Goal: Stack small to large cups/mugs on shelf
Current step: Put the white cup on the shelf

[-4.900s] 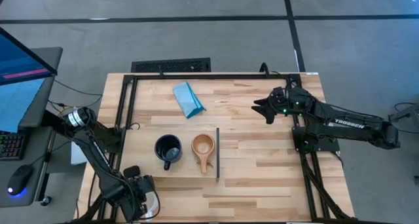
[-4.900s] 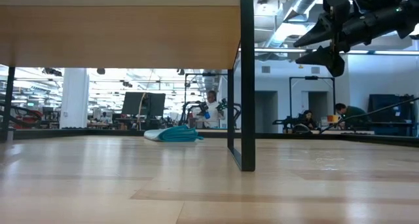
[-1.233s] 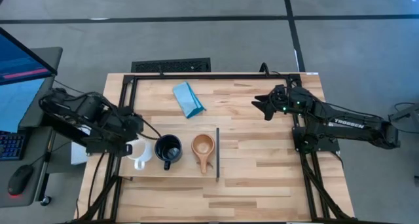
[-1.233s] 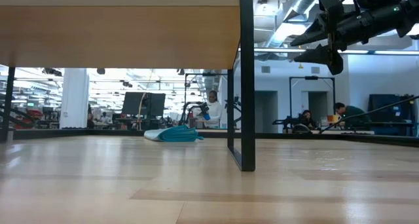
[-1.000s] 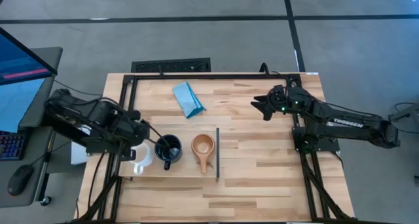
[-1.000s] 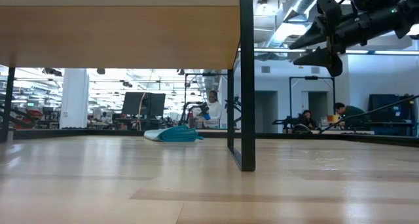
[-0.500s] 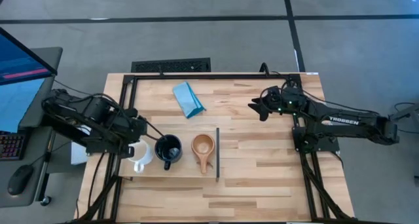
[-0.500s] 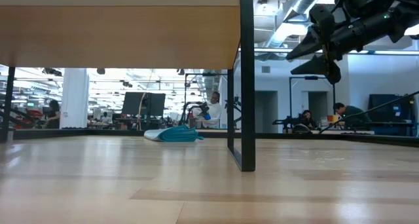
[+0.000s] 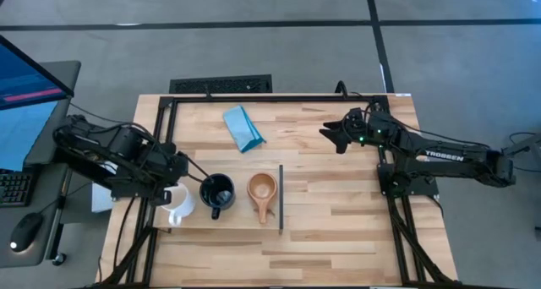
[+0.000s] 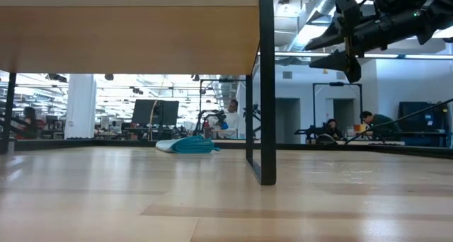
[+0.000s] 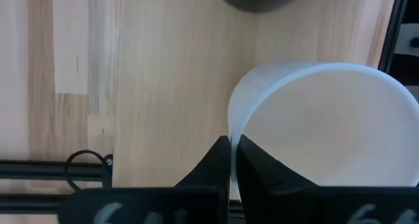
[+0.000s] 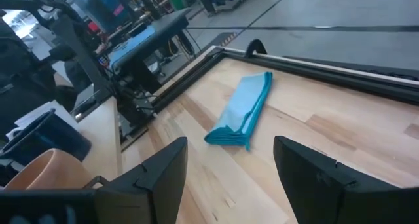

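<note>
Tabletop: planked butcher-block wooden tabletop [image 9: 338, 213] bordered by a black metal frame [image 9: 254, 97].
Shelf: flat rectangular light-wood shelf board [image 9: 241, 220], raised on a black post [image 10: 267, 86], with a thin dark strip [image 9: 281, 198] along the edge facing the right arm; the low view shows its underside.
Right arm: reaches in over the far right part of the tabletop; the right gripper [image 9: 331, 137] hangs in the air with its fingers [image 12: 163, 178] spread apart, holding nothing.
Left arm: reaches in over the shelf end farthest from the dark strip; the left gripper [image 9: 173, 190] is clamped on the rim of the white mug, its fingers [image 11: 219, 160] pinching the wall.
Blue cloth: folded blue cloth [image 9: 243, 128] lying on the tabletop beyond the shelf, well apart from both grippers.
White mug: white ceramic mug [image 9: 180, 204], upright at the shelf end nearest the left arm, just beside the black mug.
Black mug: black ceramic mug [image 9: 217, 193], upright on the shelf between the white mug and the wooden cup.
Wooden cup: small tan wooden cup with a stub handle [image 9: 262, 192], upright on the shelf just beside the dark strip.
Row on shelf: white mug, black mug, wooden cup, side by side; none is stacked.
</note>
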Robot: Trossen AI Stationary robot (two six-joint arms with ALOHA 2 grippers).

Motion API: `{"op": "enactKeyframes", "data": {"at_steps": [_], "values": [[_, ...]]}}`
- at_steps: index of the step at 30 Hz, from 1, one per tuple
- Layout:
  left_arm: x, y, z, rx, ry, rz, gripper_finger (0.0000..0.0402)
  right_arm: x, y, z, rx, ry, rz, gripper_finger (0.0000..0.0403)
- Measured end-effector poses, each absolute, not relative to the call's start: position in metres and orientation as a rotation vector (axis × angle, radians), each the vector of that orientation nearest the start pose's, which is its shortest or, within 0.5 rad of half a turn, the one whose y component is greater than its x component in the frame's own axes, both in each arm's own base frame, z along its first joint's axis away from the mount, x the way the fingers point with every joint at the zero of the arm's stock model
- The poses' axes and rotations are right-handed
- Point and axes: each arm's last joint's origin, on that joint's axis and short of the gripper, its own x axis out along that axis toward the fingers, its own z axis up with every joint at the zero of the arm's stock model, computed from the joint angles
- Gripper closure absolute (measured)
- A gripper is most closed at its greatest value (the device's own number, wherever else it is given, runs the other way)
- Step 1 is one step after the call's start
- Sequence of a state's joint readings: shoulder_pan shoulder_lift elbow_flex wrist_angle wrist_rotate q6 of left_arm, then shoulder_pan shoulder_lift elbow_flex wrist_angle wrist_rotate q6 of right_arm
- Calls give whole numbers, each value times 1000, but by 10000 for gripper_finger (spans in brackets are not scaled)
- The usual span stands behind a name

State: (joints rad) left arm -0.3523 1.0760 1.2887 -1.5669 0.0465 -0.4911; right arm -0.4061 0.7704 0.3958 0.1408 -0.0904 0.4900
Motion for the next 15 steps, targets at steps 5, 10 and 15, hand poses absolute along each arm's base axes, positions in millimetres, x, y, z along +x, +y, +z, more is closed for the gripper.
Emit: {"op": "enactKeyframes", "data": {"at_steps": [5,10,15], "values": [[130,-48,353,-207,1377,5,401,161,-66,231,542,145,-357,154],[128,-44,354,-207,1366,24,401,161,-66,231,543,146,-351,154],[128,-40,355,-207,1355,31,401,161,-66,231,543,147,-351,154]]}}
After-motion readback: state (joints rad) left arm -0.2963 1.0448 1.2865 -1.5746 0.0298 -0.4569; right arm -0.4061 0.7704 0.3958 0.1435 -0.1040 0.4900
